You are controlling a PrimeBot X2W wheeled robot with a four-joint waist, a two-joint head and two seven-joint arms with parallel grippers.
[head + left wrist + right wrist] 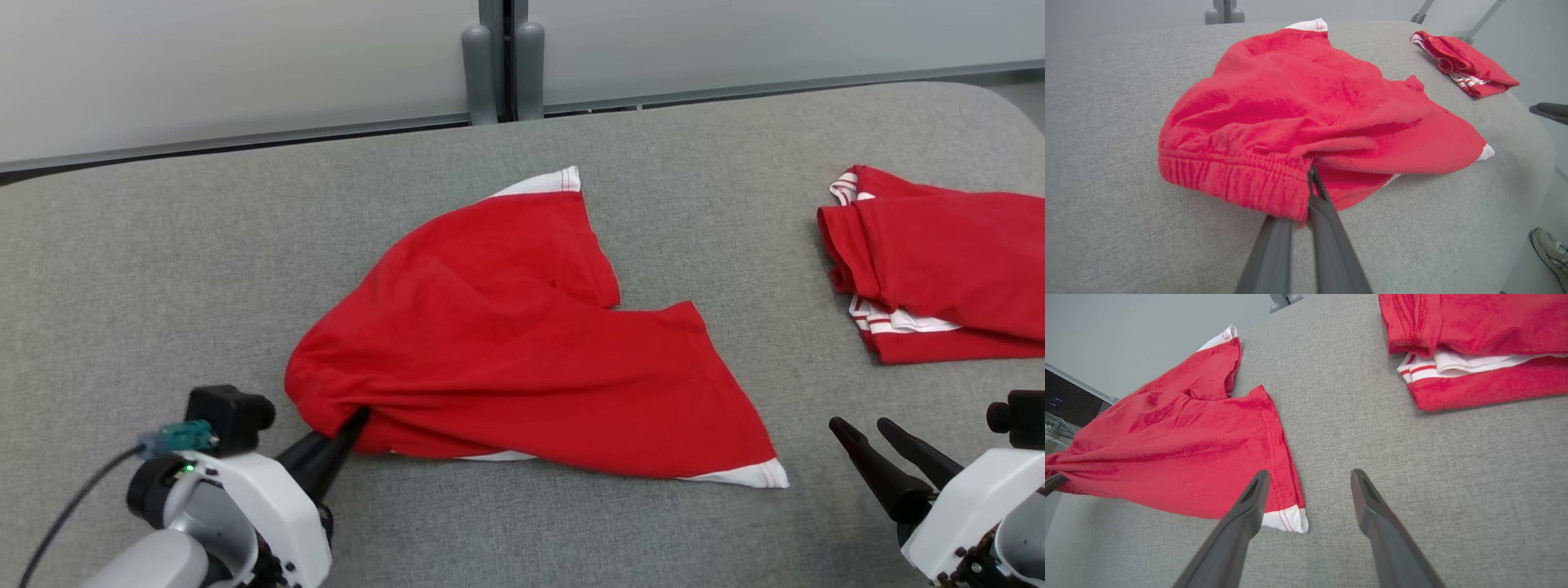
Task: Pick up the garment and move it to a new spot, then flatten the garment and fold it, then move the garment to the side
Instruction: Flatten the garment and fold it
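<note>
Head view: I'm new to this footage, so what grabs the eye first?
The red shorts lie crumpled in the middle of the grey table, with the left gripper shut on their waistband at the near left. A second red garment lies folded at the far right, and the right gripper hangs open at the lower right.

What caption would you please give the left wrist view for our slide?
Left end effector shut on the waistband of red shorts on a grey surface.

Test lab, by the look of it: a wide grey fabric-covered table [163, 245], pale partition panels [245, 65] behind its far edge, grey rounded posts [504, 69] between them.
</note>
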